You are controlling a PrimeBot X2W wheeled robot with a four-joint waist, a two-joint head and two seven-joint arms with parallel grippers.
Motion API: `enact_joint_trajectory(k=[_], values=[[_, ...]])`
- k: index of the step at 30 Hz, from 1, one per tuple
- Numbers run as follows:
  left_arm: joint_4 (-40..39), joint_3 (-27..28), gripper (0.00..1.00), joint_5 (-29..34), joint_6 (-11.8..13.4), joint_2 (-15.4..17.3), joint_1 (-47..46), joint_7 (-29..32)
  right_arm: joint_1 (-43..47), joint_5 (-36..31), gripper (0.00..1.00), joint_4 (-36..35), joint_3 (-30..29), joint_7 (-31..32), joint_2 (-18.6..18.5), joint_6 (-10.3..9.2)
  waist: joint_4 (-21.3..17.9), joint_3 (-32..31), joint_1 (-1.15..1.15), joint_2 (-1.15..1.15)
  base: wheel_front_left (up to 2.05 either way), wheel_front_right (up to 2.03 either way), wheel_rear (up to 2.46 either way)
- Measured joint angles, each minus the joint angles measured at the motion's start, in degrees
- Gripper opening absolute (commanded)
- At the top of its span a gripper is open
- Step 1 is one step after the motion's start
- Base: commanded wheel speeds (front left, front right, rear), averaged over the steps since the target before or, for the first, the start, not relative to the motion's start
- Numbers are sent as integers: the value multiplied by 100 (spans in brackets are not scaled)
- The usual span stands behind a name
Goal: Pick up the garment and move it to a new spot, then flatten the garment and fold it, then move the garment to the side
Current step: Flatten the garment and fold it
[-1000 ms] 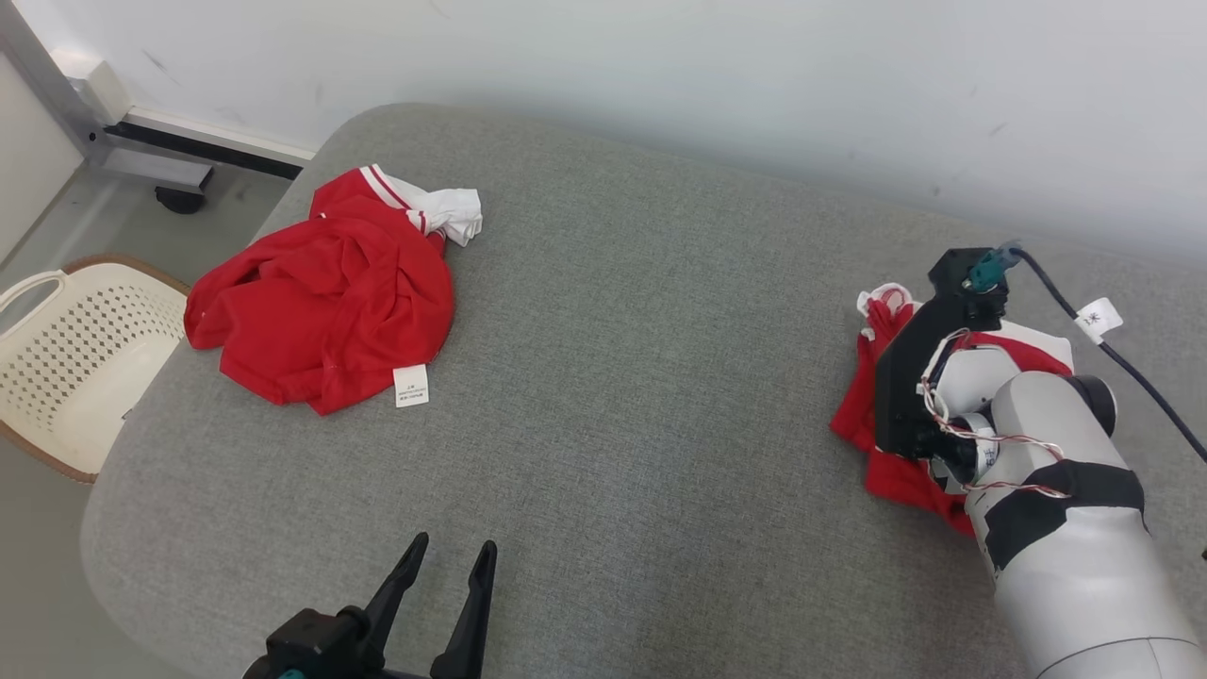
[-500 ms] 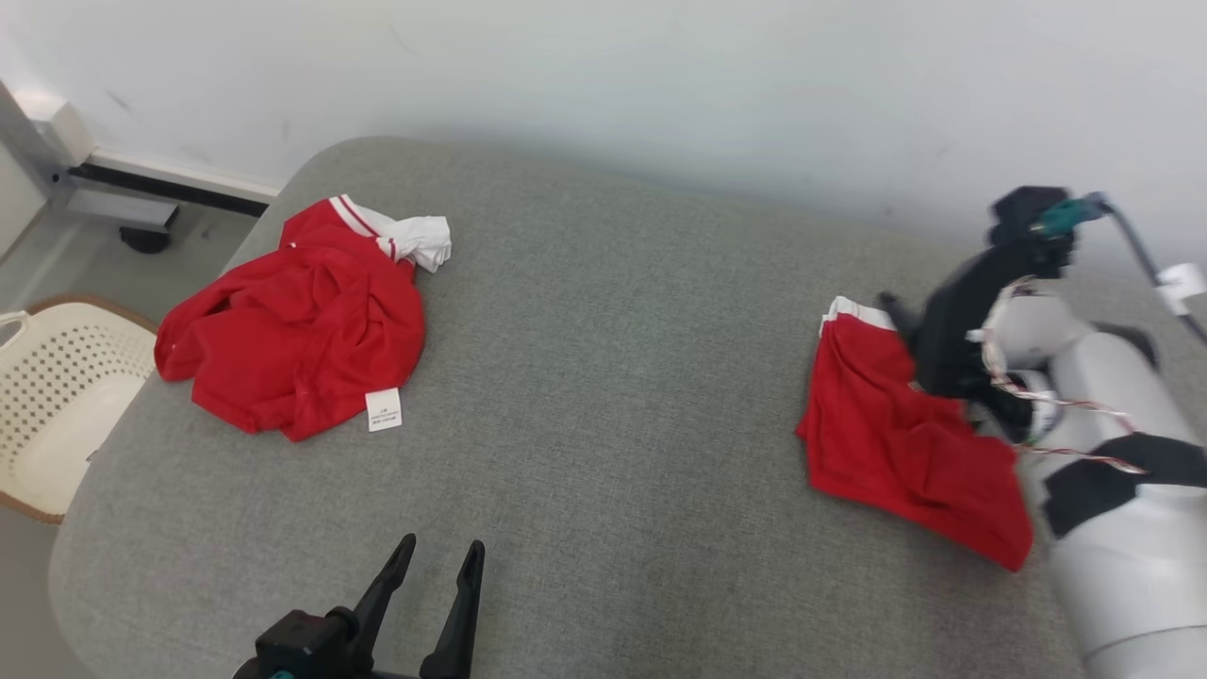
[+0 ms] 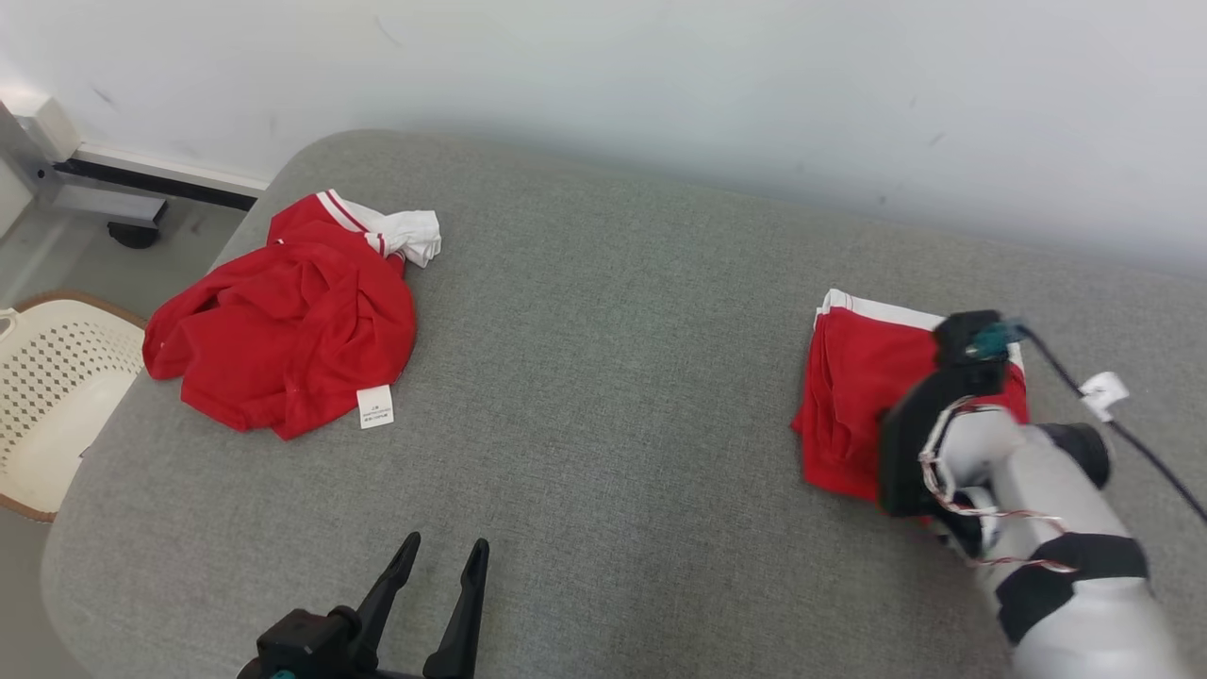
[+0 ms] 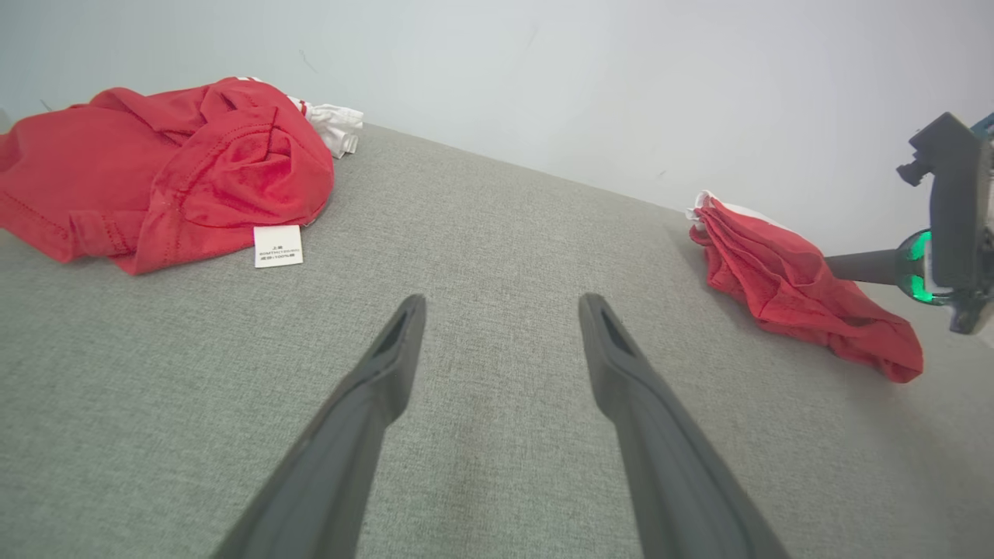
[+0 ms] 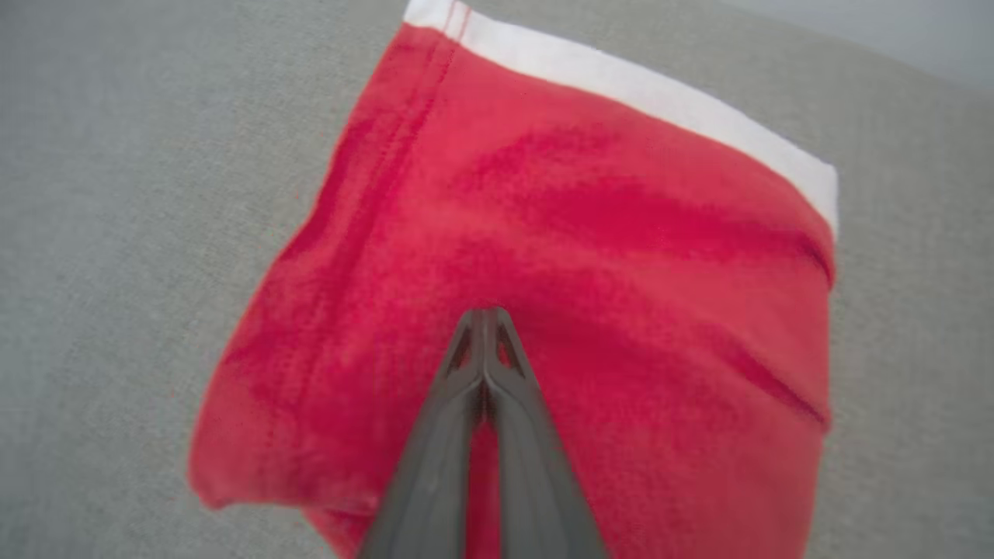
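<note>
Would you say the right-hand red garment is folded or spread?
Folded: the red, white-banded fabric garment forms a compact rectangle with layered edges.

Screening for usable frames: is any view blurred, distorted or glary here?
Head view: crumpled red cloth garment sharp, pale right forearm motion-smeared. Left wrist view: crisp, though wide-angle stretches the open left hand. Right wrist view: soft all over, the folded red garment with a white band blurred. Lighting even, no glare.

Red garment [image 3: 853, 405] w/ white band [image 3: 877, 308]; grey surface [image 3: 613, 377].
</note>
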Motion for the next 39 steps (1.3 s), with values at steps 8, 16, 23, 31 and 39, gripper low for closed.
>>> enact_joint_trajectory(k=[8, 16, 23, 31, 39], values=[[79, -21, 100, -23, -2, -3, -19, -15, 119, 404, 0, -209, 1279, -14, 354, 0, 19, -53, 0, 0, 0, 0, 0], [100, 16, 100, -85, 49, 22, 28, -40, 599, 1067, 100, -979, 1668, -234, 246, 0, -11, -291, 0, 0, 0, 0, 0], [-105, 242, 100, 165, 209, 177, 253, -145, 1521, 1090, 100, -2106, 1045, -1018, 161, 0, -219, -580, -1, 0, 0, 0, 0], [-666, 1046, 100, 465, 213, 93, 641, -189, 2748, 737, 100, -3220, 447, -1991, 186, 0, -704, -804, -1, 0, 0, 0, 0], [-759, 1762, 100, 910, -58, -253, 828, -189, 3473, 689, 100, -3470, 13, -3004, 320, 0, -1154, -970, -1, 0, 0, 0, 0]])
